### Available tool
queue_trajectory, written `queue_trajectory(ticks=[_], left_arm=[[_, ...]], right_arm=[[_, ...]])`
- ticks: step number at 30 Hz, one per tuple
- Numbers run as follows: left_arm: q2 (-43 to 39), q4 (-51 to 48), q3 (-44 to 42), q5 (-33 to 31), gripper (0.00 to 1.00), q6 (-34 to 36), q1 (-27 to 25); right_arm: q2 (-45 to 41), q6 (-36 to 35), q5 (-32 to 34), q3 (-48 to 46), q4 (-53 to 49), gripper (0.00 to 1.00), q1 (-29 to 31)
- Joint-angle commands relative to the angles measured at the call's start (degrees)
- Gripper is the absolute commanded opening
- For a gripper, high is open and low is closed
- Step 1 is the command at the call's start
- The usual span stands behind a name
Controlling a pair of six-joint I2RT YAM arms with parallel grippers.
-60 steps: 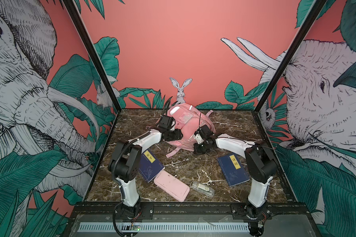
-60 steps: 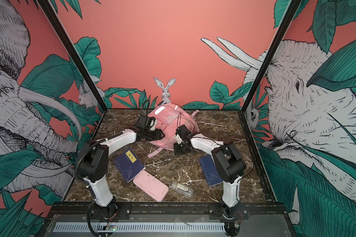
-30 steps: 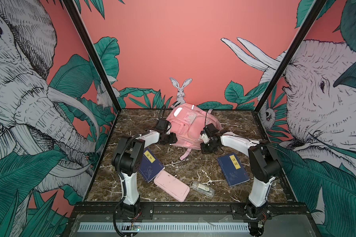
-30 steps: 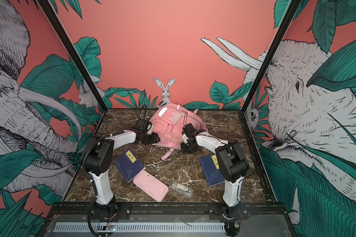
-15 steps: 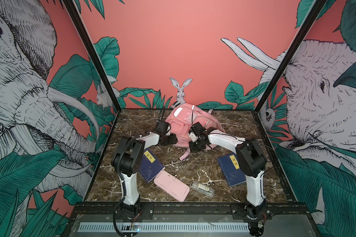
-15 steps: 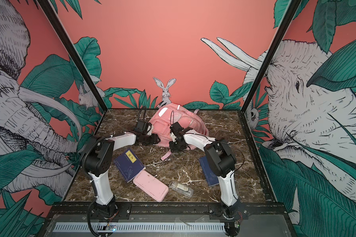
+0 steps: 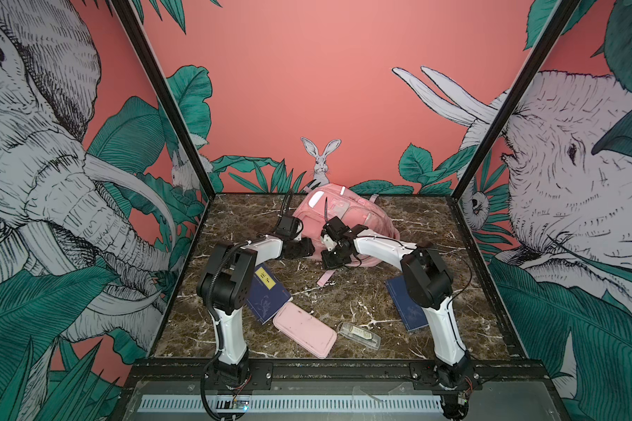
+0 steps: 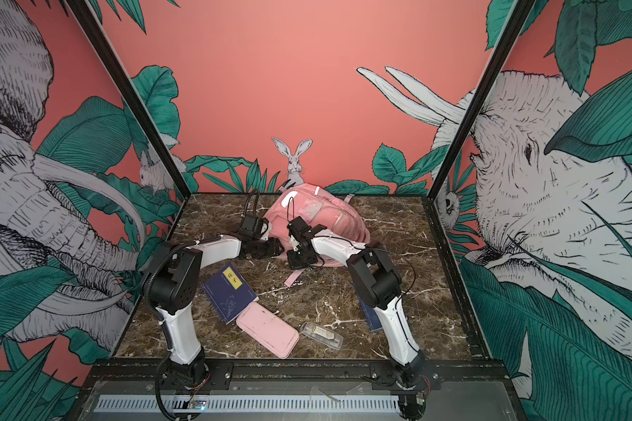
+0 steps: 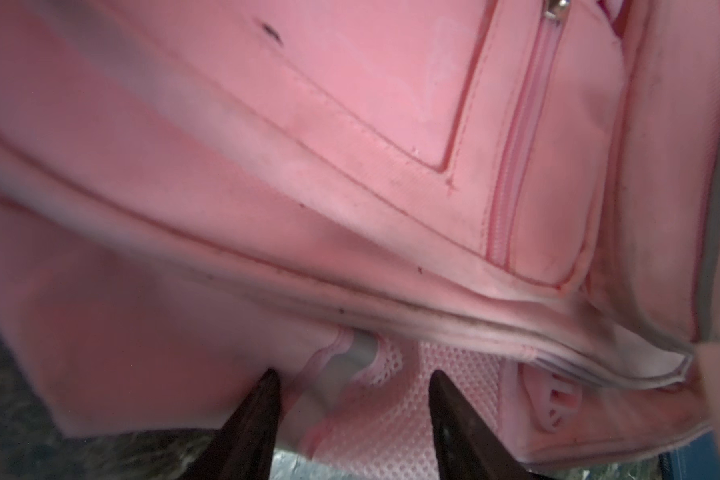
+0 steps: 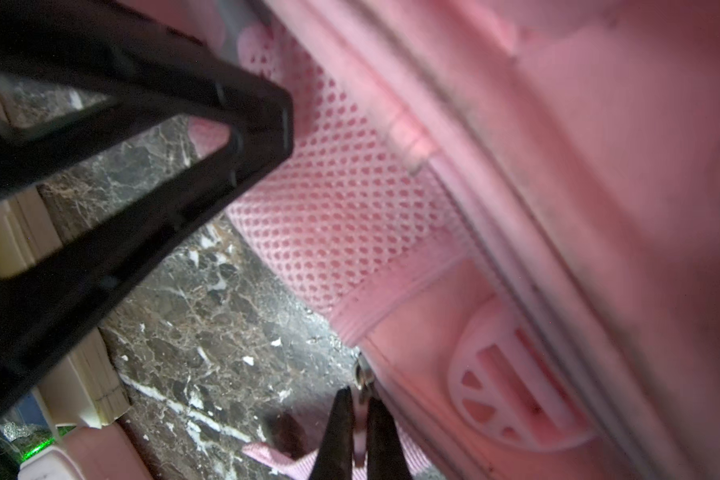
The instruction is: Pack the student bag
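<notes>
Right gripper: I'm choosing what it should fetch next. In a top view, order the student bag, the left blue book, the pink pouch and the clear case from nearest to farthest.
1. student bag, rear: the right gripper pinches its zipper pull.
2. left blue book, left side.
3. pink pouch and clear case, front: too close to call.

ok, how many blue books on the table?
2. Left book lies front-left beside the pouch; right book lies partly behind the right arm. Others could be hidden under the bag.
</notes>
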Motion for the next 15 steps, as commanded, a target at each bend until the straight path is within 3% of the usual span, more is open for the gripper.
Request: queue_trajectory(ticks=[1, 15], left_arm=[[-2.4, -4.7, -1.6, -0.5, 0.58, 0.4, -0.3], [-5.6, -7.4, -1.0, -4.7, 0.58, 1.1, 3.5]], right_arm=[[0.2, 0.5, -2.7, 1.8, 0.9, 0.00, 1.3], [1.3, 3.9, -7.0, 4.0, 4.3, 0.00, 1.6]])
